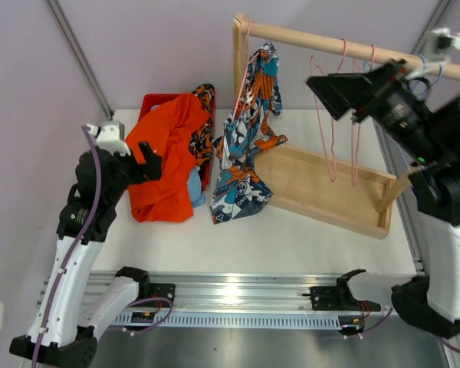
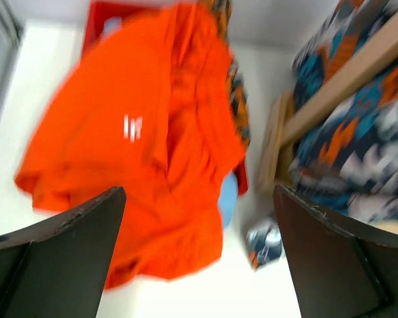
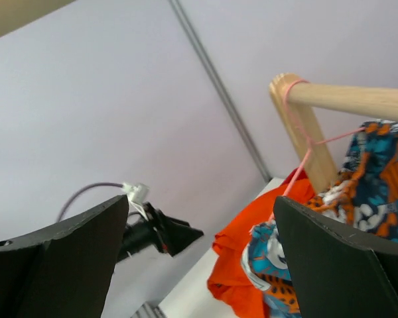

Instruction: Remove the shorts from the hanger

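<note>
My left gripper (image 1: 153, 162) had its fingers spread wide with nothing between them, and it hung well above the orange shorts (image 1: 165, 157). My right gripper (image 3: 198, 200) was also wide and empty, up near the rail (image 1: 330, 44) at two o'clock on the table (image 1: 307, 238).

From above, the wave shorts (image 1: 245, 153) hung on a pink hanger (image 1: 241, 77) at the rail's eleven o'clock end. Their lower half lay crumpled on the table, against the nine o'clock end of the rack base (image 1: 330, 192). The orange shorts lay at nine o'clock from them, spilling out of a red bin (image 1: 155, 102) onto the table. The blotched shorts (image 1: 205, 107) showed at their one o'clock edge and the blue shorts (image 1: 197, 188) at their five o'clock corner. Only this view showed several bare hangers (image 1: 331, 130) further along the rail, at three o'clock from the wave shorts.

Only my left wrist view caught a small white mark (image 2: 132, 127) on the orange fabric, but it was too blurred to read.

My right wrist view showed the pink hook looped over the rail beside the post (image 3: 312, 132). My left arm was far off at eight o'clock there.

I could read no other writing in any view.
</note>
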`<action>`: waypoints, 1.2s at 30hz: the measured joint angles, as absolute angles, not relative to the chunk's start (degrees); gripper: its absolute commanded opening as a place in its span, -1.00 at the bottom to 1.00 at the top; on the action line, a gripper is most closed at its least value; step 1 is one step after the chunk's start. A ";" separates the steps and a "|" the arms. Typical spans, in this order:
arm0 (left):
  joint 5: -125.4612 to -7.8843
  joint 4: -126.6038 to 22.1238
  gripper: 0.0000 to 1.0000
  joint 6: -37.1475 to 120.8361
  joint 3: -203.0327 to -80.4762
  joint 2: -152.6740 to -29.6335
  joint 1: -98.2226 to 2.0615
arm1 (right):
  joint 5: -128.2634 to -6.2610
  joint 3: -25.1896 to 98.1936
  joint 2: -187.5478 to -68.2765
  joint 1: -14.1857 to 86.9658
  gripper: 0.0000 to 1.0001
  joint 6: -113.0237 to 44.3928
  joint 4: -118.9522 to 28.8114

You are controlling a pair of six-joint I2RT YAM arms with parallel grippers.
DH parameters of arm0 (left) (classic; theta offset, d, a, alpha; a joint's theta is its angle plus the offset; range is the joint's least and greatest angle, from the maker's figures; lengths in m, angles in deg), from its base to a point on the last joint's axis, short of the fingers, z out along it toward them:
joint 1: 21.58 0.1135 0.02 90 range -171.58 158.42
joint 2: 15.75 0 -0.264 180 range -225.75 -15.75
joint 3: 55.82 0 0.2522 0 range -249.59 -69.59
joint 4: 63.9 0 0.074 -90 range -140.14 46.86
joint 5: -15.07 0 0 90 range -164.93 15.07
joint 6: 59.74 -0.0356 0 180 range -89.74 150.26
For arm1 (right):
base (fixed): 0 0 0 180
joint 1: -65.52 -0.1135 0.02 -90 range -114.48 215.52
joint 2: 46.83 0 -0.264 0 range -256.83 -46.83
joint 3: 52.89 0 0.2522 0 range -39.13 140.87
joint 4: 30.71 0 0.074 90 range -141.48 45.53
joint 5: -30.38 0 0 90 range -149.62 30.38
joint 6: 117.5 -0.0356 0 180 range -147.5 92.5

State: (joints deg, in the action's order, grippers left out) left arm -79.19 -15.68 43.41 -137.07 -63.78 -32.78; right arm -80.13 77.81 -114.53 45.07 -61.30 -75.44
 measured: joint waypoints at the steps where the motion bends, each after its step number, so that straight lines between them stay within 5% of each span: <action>1: -79.21 -15.13 0.99 43.52 -134.49 -62.31 -32.87 | -79.28 79.41 -116.83 42.58 0.98 -60.97 -75.35; 10: -79.80 -12.20 0.99 43.76 -122.71 -52.94 -33.22 | -70.87 89.77 -141.61 34.01 0.85 -57.15 -78.60; 28: -82.18 -12.58 0.99 43.80 -117.53 -48.24 -33.37 | -65.01 88.89 -149.46 29.84 0.66 -56.41 -77.14; 32: -82.00 -12.75 0.99 43.80 -117.24 -47.65 -33.37 | -64.51 88.87 -150.33 29.11 0.43 -56.38 -77.14; 36: -81.96 -12.75 0.99 43.80 -117.18 -47.49 -33.42 | -64.11 88.55 -150.42 28.92 -0.17 -56.56 -77.05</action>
